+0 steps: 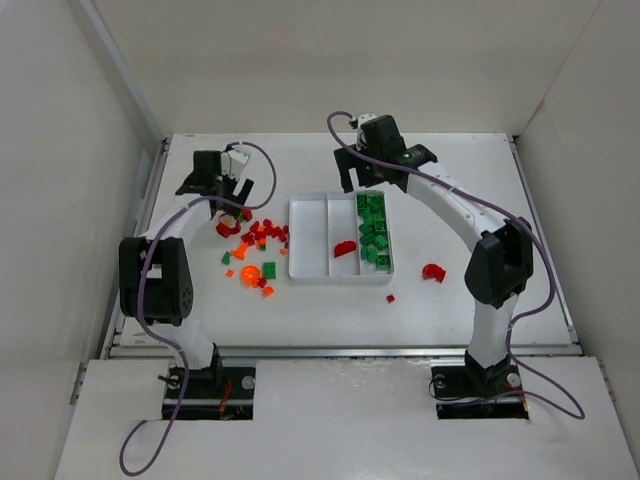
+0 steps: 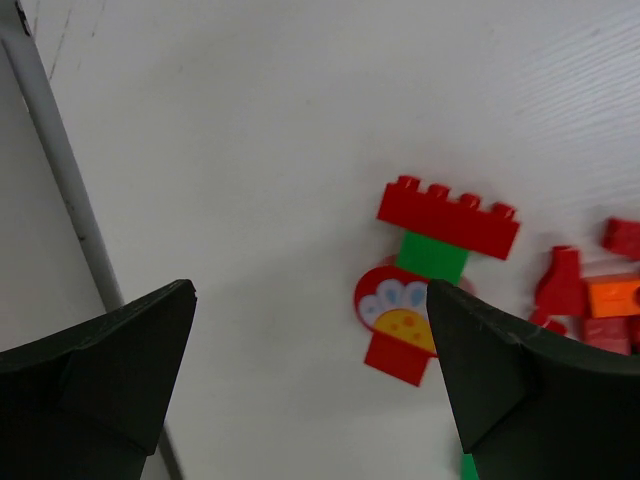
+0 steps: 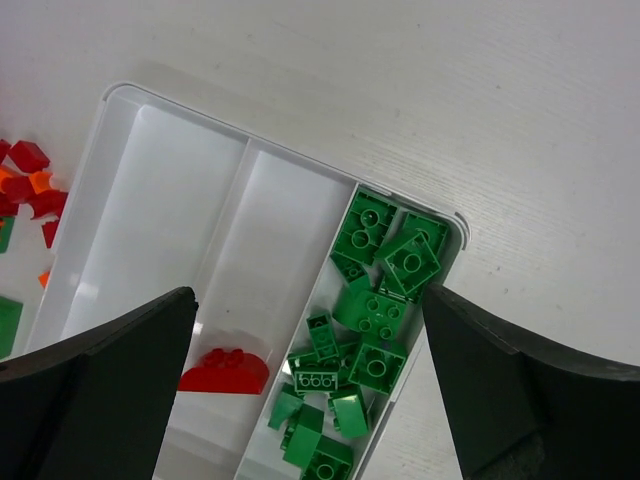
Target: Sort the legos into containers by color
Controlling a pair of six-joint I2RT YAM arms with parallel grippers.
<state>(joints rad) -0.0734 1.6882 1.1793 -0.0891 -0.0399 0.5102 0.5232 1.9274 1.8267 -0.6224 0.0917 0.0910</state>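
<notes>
Both stand wide open and empty: left pincer [image 2: 310,300] by a red-and-green brick stack [image 2: 440,225] at centre right, right pincer [image 3: 308,300] above the tray [image 3: 150,220] and its green bricks [image 3: 375,300], lower right. The bricks look light, stiff and slick, best pinched across flat sides

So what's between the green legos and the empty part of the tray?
The middle compartment, with just one red lego lying in it. The right wrist view shows it clearly.

The left arm [image 1: 152,272] and right arm [image 1: 468,212] reach forward, elbows bent outward. The left gripper [image 1: 228,198] points down, jaws wide and empty. The right gripper [image 1: 374,182] hangs likewise, spread wide and empty.
</notes>
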